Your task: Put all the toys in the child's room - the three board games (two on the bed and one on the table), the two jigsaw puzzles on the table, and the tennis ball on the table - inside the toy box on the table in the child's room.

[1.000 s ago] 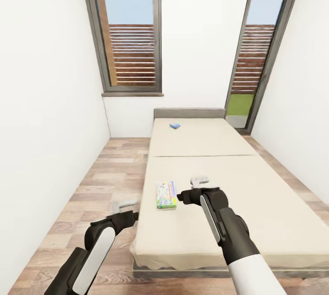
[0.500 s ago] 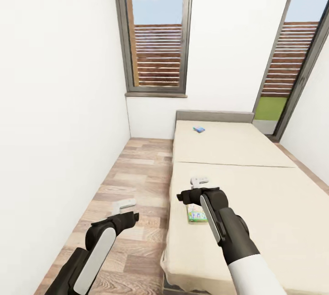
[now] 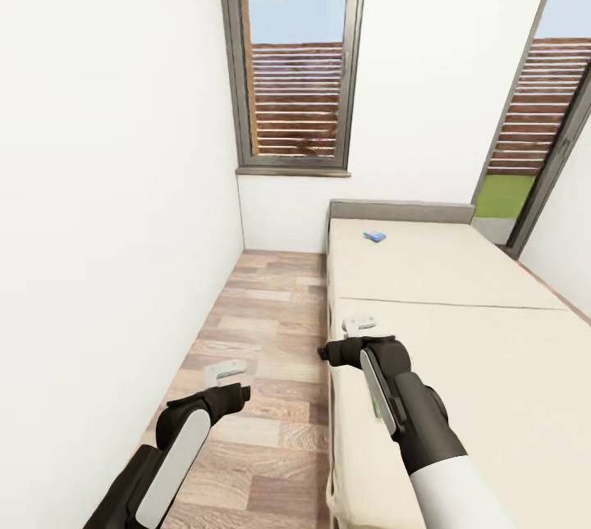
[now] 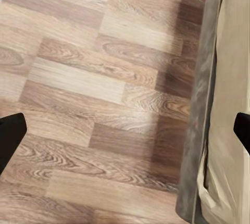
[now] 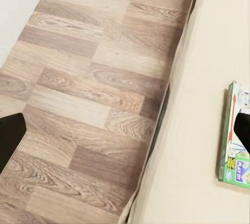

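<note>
White walls point(image 3: 115, 143) enclose a narrow child's room point(image 3: 410, 127) with a wood-plank floor point(image 3: 263, 324) and two tall grey-framed windows; the nearer window point(image 3: 300, 53) is set in the far wall above the strip of floor, and slatted fencing and sky are seen through it.

Along the right side of the room a long beige bed point(image 3: 460, 332) with a grey headboard point(image 3: 402, 210) at its far end is seen. In the left wrist view the bed's grey base and beige cover point(image 4: 219, 104) are seen edge-on beside the planks point(image 4: 94, 88).

The right arm is held over the bed's left edge, with the right gripper point(image 3: 359, 324) just above that edge; its two dark fingertips point(image 5: 10, 140) are set wide apart at opposite sides of the right wrist view, with nothing between them. The left gripper point(image 3: 226, 370) is held over the floor, beside the bed, and its fingertips point(image 4: 9, 138) are likewise spread wide and empty.

A green-and-white printed board game box point(image 5: 233, 140) lies flat on the bed near its left edge, mostly hidden behind the right forearm in the head view. A smaller blue board game box point(image 3: 375, 236) lies near the headboard end of the bed.
</note>
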Controlling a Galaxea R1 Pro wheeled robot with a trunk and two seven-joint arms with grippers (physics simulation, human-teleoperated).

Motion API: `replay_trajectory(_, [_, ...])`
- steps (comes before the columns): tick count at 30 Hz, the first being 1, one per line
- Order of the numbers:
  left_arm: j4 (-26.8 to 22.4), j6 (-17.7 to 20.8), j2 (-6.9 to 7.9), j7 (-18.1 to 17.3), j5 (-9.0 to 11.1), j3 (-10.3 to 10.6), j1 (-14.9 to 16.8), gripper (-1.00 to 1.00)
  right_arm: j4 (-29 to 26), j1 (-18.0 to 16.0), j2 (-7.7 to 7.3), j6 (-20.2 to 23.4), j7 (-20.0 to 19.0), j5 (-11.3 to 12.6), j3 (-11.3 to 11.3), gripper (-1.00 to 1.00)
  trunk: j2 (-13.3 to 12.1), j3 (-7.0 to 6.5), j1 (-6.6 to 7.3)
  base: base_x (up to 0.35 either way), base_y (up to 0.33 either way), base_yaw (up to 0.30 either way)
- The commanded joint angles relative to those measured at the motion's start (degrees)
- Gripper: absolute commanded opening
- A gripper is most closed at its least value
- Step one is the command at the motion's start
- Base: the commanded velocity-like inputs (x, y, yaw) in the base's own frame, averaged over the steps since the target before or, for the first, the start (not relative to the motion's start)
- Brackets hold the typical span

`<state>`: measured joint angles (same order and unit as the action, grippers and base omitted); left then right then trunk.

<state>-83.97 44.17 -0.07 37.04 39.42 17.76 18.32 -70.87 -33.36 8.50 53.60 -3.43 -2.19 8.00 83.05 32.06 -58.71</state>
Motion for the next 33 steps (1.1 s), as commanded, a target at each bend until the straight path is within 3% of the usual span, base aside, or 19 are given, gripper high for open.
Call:
replay_trajectory(1, [-0.03, 0.04, 0.01, 0.58, 0.58, 0.06, 0.05, 1.0, -0.06, -0.04, 0.02, 0.28, -0.32, -0.27, -0.01, 1.0, 0.03, 0.06, -0.02, 0.186, 0.286, 0.0])
replay_trajectory(10, [0.3, -0.84, -0.09, 0.58, 0.36, 0.18, 0.05, 1.0, -0.09, -0.04, 0.02, 0.27, -0.35, -0.27, 0.19, 1.0, 0.03, 0.06, -0.02, 0.243, 0.238, 0.0])
replay_trajectory(22, [0.39, -1.36, 0.06, 0.63, 0.65, 0.18, 0.05, 1.0, -0.65, -0.04, -0.06, 0.27, -0.35, -0.25, -0.03, 1.0, 0.03, 0.06, -0.02, 0.31, 0.1, 0.0])
replay_trajectory(33, [0.39, -1.3, -0.05, 0.5, 0.7, 0.09, 0.13, 1.0, -0.67, -0.06, -0.06, 0.35, -0.38, -0.2, -0.34, 1.0, 0.03, 0.06, -0.02, 0.076, 0.287, 0.0])
